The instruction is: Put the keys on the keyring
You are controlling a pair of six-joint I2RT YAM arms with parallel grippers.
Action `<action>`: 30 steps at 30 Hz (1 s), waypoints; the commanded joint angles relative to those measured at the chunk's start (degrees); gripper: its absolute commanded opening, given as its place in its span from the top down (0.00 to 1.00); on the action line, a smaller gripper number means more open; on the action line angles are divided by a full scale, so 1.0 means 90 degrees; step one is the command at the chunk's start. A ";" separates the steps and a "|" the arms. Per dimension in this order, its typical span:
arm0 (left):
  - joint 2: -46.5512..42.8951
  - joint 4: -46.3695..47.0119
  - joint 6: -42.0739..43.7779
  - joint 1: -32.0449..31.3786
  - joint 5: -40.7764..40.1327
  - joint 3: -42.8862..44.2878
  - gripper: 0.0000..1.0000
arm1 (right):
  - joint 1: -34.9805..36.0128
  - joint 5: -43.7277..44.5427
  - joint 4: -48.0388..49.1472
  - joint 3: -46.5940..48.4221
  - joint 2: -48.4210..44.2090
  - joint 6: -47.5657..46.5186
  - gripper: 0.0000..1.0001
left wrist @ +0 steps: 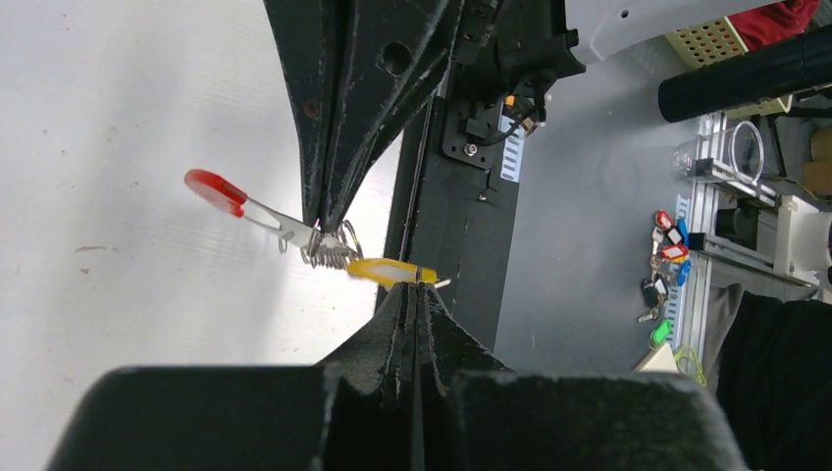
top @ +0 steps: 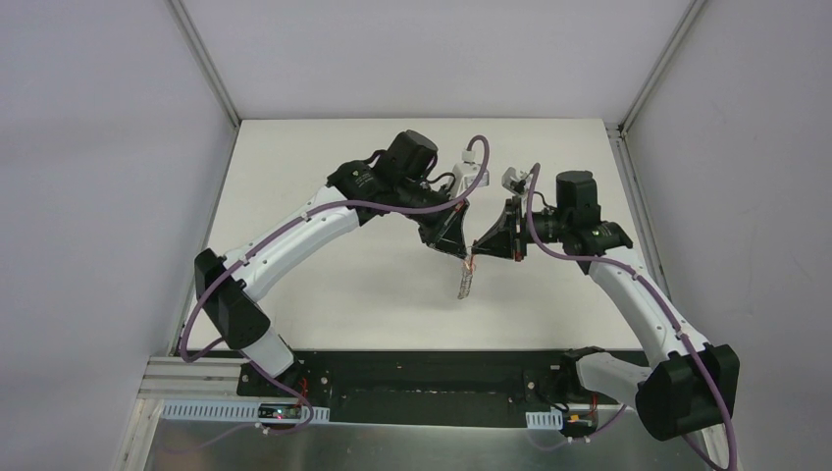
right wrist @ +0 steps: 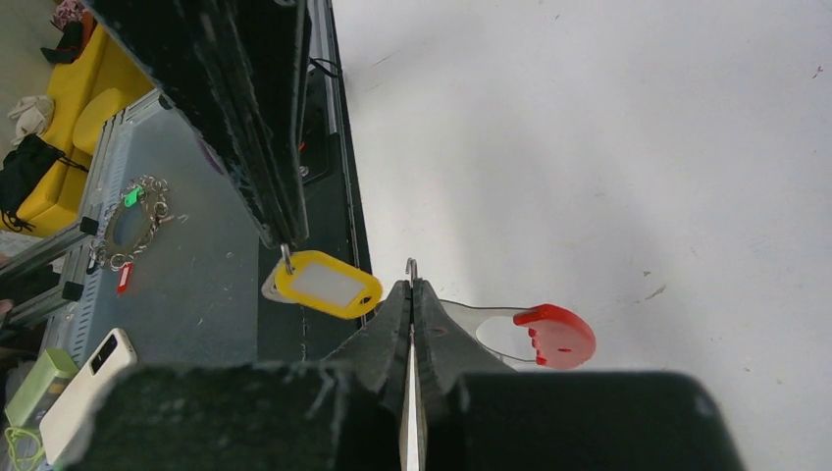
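My left gripper (top: 457, 249) and right gripper (top: 479, 247) meet tip to tip above the middle of the white table (top: 324, 177). The left gripper (left wrist: 417, 285) is shut on the key (left wrist: 386, 270), gripping the small metal ring at the end of its yellow plastic tag. In the right wrist view the key (right wrist: 326, 285) hangs from the left fingertips (right wrist: 285, 231). The right gripper (right wrist: 412, 285) is shut on the keyring (right wrist: 535, 329), a silver wire loop with a red end. In the left wrist view the keyring's coil (left wrist: 330, 252) touches the key's tag, and its red end (left wrist: 216, 190) points away.
A black base plate (top: 422, 378) runs along the table's near edge. Beyond it a grey shelf holds a bunch of coloured key tags (left wrist: 665, 265), a chain with tags (right wrist: 137, 208) and a phone (right wrist: 83, 388). White walls enclose the table.
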 commanded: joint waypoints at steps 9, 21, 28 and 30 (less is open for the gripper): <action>0.0395 0.0159 -0.0443 0.0035 -0.0093 0.0273 1.00 | 0.0153 -0.0149 0.0473 -0.0116 -0.0351 0.0000 1.00; 0.0415 0.0168 -0.0574 0.0148 -0.0373 0.0356 1.00 | 0.0202 0.0040 0.0042 -0.0204 -0.0478 -0.0521 1.00; 0.0438 0.0116 -0.0516 0.0159 -0.0492 0.0396 1.00 | 0.0219 0.0071 -0.0108 -0.0188 -0.0503 -0.0638 1.00; 0.0460 0.0101 -0.0496 0.0159 -0.0519 0.0411 1.00 | 0.0230 0.0060 -0.0113 -0.0177 -0.0492 -0.0638 1.00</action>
